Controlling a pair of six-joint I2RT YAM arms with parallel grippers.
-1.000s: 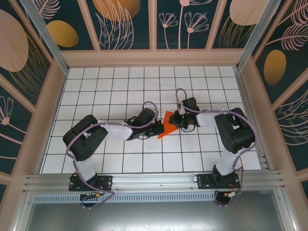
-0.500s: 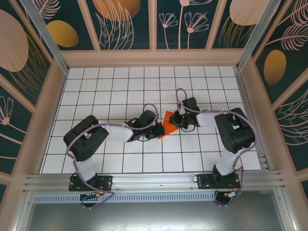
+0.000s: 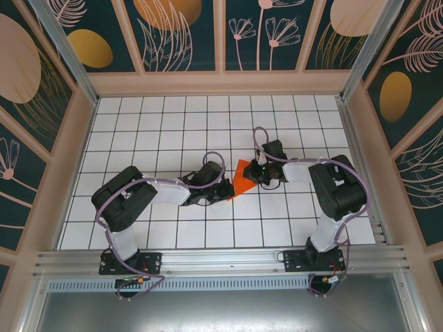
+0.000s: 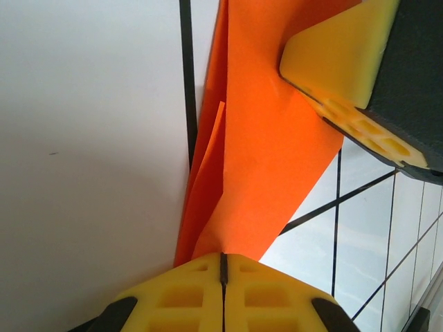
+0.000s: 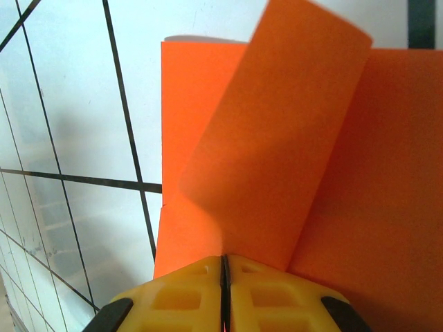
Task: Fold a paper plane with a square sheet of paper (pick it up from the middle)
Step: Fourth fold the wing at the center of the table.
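Note:
The orange-red sheet of paper (image 3: 241, 174) sits mid-table between both arms, folded into layers with a narrow pointed end. My left gripper (image 3: 228, 191) is shut and presses on the paper near that pointed end, which runs on under the closed yellow pads (image 4: 223, 257). From the other side my right gripper (image 3: 255, 173) is shut on the paper (image 5: 291, 159). A loose flap (image 5: 297, 83) curls up above its closed pads. In the left wrist view the folded layers (image 4: 263, 138) run up to the right gripper's yellow fingers (image 4: 339, 62) at the top right.
The white tiled table (image 3: 173, 124) has black grid lines. Patterned walls (image 3: 221, 34) close the back and both sides. An aluminium rail (image 3: 221, 259) runs along the near edge over the arm bases.
The left gripper has slid a little toward the near edge along the paper's left side. Less of the paper's lower tip shows. The right arm has stayed put.

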